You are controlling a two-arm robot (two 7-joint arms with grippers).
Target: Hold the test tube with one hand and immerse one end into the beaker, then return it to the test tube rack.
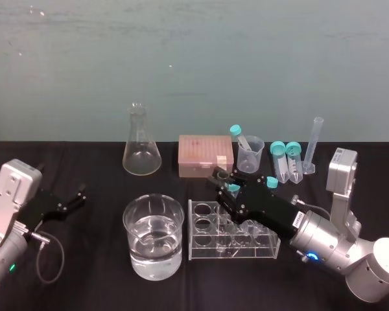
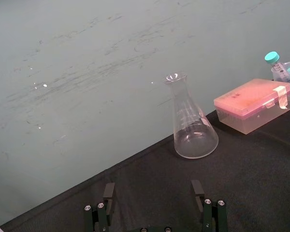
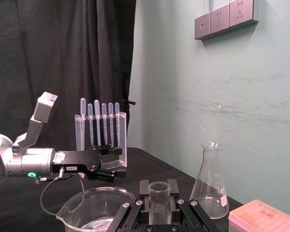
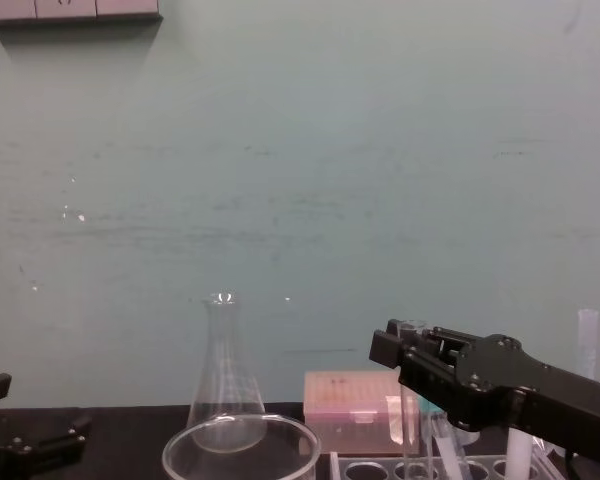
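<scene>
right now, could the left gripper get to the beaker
Probably yes. The left gripper, open at far left, has just bare cloth between it and the beaker. The flask stands farther back, and the right gripper holds the test tube at the test tube rack on the beaker's other side.

We see two black grippers studded with silver screws: the left gripper on a boxy silver wrist with a looped grey cable and green light, the right gripper on a cylindrical silver wrist with a blue ring light.
</scene>
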